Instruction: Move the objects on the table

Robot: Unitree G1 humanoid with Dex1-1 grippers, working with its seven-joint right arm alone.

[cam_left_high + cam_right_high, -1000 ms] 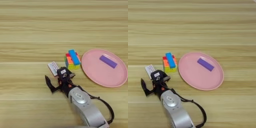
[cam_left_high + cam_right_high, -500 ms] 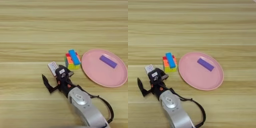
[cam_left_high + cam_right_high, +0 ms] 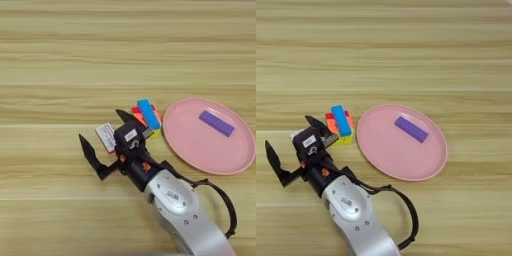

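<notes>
The right gripper (image 3: 107,136) hangs with its fingers spread wide around the flat white box (image 3: 105,137), apparently rising away from it. At its two o'clock the blue bar (image 3: 148,114) tops the multicoloured cube (image 3: 150,126); the purple block (image 3: 216,123) lies in the pink plate (image 3: 192,150) at three o'clock.

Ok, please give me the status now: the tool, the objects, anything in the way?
Right tool open, straddling the white box, not gripping. Purple block lies on the pink plate. Blue bar sits on the multicoloured cube beside it. Nothing in the way.
</notes>
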